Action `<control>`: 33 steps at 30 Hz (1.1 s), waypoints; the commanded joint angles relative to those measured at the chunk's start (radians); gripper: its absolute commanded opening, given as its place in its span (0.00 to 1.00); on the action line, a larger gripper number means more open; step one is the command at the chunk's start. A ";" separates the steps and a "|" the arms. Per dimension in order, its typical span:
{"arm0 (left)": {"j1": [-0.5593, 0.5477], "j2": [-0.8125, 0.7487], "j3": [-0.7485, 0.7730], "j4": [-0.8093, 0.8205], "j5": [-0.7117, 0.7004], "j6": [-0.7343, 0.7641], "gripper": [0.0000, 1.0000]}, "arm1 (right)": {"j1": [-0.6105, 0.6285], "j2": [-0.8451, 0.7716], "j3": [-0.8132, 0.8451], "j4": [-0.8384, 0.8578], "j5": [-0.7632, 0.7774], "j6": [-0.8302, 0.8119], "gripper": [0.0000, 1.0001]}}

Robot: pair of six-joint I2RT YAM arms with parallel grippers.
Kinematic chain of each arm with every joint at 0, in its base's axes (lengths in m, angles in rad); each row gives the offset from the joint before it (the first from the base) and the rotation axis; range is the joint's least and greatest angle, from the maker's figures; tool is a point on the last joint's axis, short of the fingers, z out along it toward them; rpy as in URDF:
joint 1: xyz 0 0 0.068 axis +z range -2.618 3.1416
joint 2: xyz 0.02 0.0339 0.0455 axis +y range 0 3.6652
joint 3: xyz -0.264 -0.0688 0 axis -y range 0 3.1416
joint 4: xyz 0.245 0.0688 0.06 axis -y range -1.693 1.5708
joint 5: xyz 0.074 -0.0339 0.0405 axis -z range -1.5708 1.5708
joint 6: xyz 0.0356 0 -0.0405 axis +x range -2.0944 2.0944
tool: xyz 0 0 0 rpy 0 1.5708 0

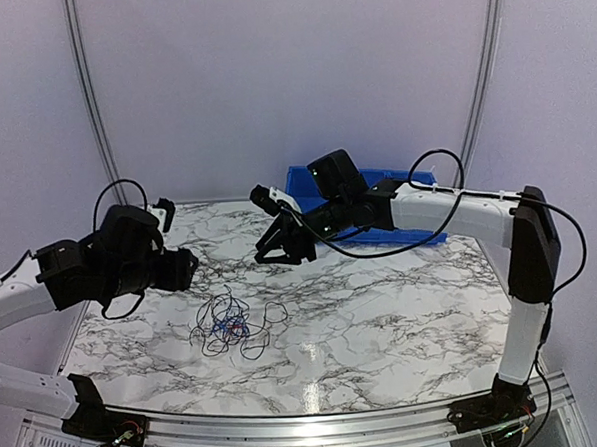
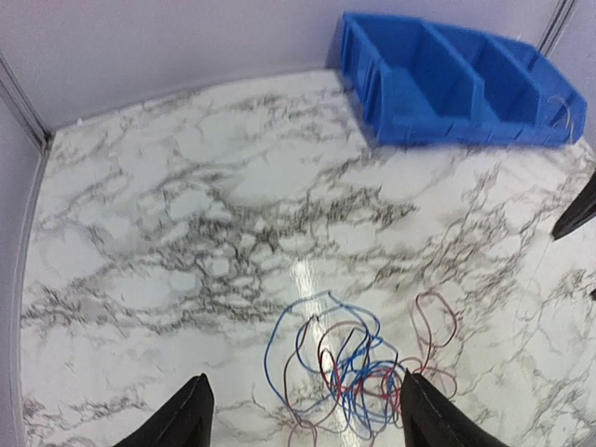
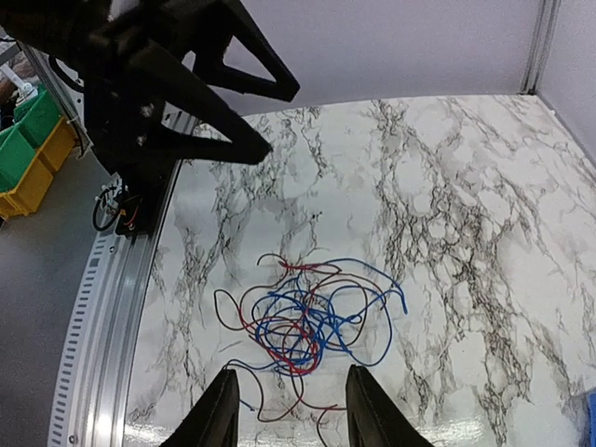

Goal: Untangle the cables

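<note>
The cables (image 1: pixel 230 327) lie in one loose tangle of blue, red and dark loops on the marble table (image 1: pixel 404 318), toward its front left. My left gripper (image 1: pixel 193 269) hovers just up-left of the tangle. In the left wrist view it (image 2: pixel 307 424) is open wide, and the cables (image 2: pixel 363 372) lie on the table past its fingers. My right gripper (image 1: pixel 285 257) hangs above the table, behind and to the right of the tangle. The right wrist view shows it (image 3: pixel 293 419) open too, with the cables (image 3: pixel 307 317) on the table below and nothing held.
A blue divided bin (image 1: pixel 373 205) stands at the back of the table, behind the right arm. Off the table's front side are green and yellow bins (image 3: pixel 23 154). The left arm (image 3: pixel 158 84) fills the top left of the right wrist view.
</note>
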 commanded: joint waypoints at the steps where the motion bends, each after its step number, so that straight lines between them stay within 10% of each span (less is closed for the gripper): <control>1: 0.009 0.107 -0.099 -0.028 0.088 -0.146 0.72 | 0.002 -0.081 -0.025 -0.052 0.047 -0.065 0.40; 10: 0.078 0.357 -0.092 0.066 0.234 -0.086 0.61 | 0.002 -0.114 -0.064 -0.043 0.054 -0.065 0.42; 20: 0.143 0.343 -0.023 0.064 0.282 0.002 0.00 | 0.003 -0.123 -0.095 -0.028 0.061 -0.066 0.42; 26: 0.152 0.214 -0.039 0.058 0.295 0.003 0.02 | 0.004 -0.111 -0.097 -0.020 0.045 -0.059 0.42; 30: 0.153 0.206 -0.074 0.069 0.323 0.014 0.42 | 0.005 -0.103 -0.097 -0.018 0.041 -0.057 0.42; 33: 0.153 0.252 -0.088 0.082 0.325 0.015 0.54 | 0.007 -0.098 -0.095 -0.018 0.039 -0.058 0.42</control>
